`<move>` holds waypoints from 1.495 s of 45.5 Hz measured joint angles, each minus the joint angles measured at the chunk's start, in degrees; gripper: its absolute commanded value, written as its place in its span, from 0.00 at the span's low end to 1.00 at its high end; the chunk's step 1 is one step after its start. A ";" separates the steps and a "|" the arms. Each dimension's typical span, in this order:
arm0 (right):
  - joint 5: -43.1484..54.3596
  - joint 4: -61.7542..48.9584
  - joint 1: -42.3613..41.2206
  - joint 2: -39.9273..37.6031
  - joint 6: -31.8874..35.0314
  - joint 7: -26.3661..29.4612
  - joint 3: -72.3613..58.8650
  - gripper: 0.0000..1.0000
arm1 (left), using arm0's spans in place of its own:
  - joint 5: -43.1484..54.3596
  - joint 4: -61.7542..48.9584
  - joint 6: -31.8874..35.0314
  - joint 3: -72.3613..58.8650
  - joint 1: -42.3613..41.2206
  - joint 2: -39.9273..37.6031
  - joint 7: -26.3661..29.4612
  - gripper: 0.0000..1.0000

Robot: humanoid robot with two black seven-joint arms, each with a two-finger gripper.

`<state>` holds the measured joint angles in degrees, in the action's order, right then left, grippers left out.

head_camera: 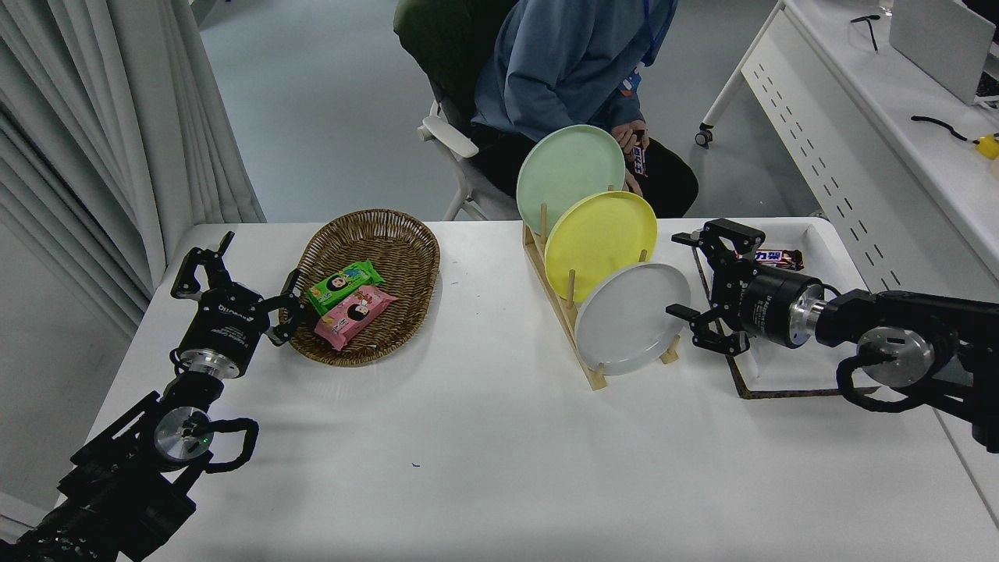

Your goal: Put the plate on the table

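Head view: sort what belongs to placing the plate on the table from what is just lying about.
Belongs to the job:
- round pale grey glossy plate, standing in the wooden rack
- large white table
- right gripper, open beside the plate

Just lying about:
- yellow plate
- pale green plate
- oval wicker basket with snack packets
- white tray
- parked left gripper
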<state>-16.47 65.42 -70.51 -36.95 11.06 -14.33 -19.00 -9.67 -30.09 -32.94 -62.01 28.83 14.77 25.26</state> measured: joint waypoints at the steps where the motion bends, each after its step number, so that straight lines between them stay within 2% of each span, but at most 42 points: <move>1: -0.10 0.00 -0.28 0.07 -0.16 0.11 -0.24 1.00 | 0.00 -0.01 0.00 0.00 0.00 0.00 0.00 1.00; 20: -10.99 -0.14 -2.22 2.34 -5.12 6.00 -1.91 1.00 | 0.00 -0.04 0.00 0.02 0.00 0.00 0.01 1.00; 45: -9.13 -10.30 -1.82 8.92 -6.31 8.47 1.13 1.00 | 0.00 -0.01 0.00 -0.01 0.00 0.00 0.04 1.00; 68: -8.88 -13.25 -0.40 11.70 -6.61 9.55 3.26 0.98 | 0.00 -0.01 0.00 -0.01 0.00 0.00 0.04 1.00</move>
<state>-25.35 52.17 -70.91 -25.25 4.45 -4.78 -15.75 -9.67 -30.10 -32.94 -62.02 28.83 14.77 25.30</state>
